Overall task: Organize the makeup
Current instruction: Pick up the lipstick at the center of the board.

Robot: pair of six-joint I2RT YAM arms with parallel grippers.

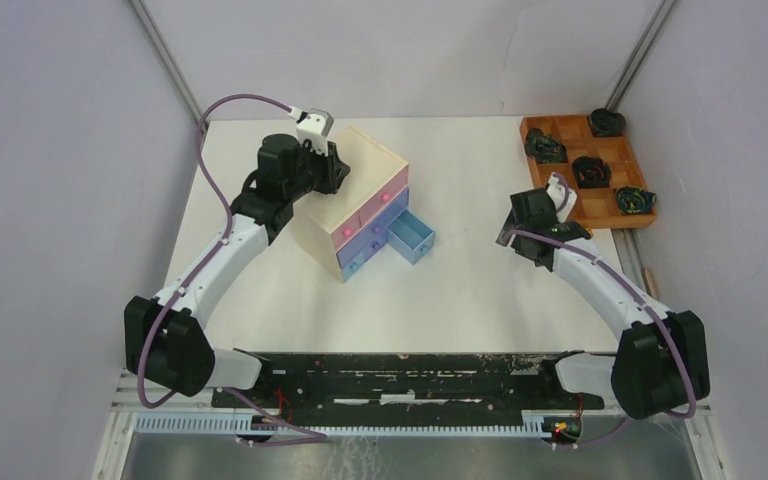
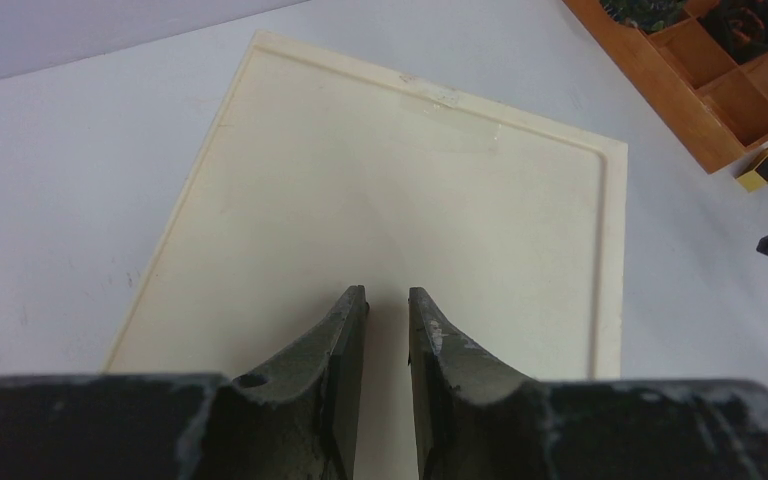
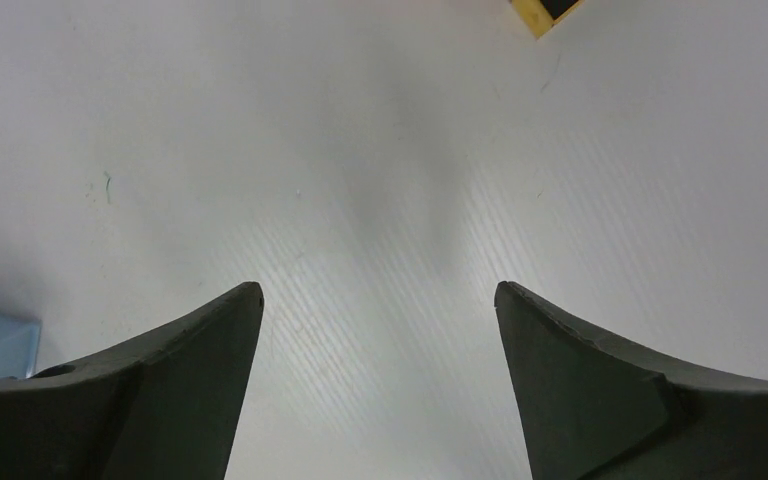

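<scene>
The left gripper (image 2: 388,295) is hovering over the far left part of the table (image 1: 460,290), above the pale top of the chest (image 1: 372,160). Its fingers (image 2: 345,340) are sitting almost together, with only a slit between them, and they are holding nothing. In the left wrist view the chest top is filling most of the frame beneath them.

The chest is standing skewed to the table edges, its pink and blue drawer fronts facing near and right. One blue drawer (image 1: 412,236) on the lower row is sticking out, open toward the right.

Right of the drawer, the right gripper (image 3: 380,290) is pointing down at bare white table, its fingers spread wide apart and gripping nothing. A corner of the blue drawer is showing at the left edge of the right wrist view.

The only makeup showing is a gold tube (image 2: 766,166), lying on the table just beside the near edge of the tray (image 1: 567,127) and near the right gripper. The top view is not showing it clearly.

The tray is sitting at the far right corner, with dark coils (image 1: 590,170) lying in several compartments.
</scene>
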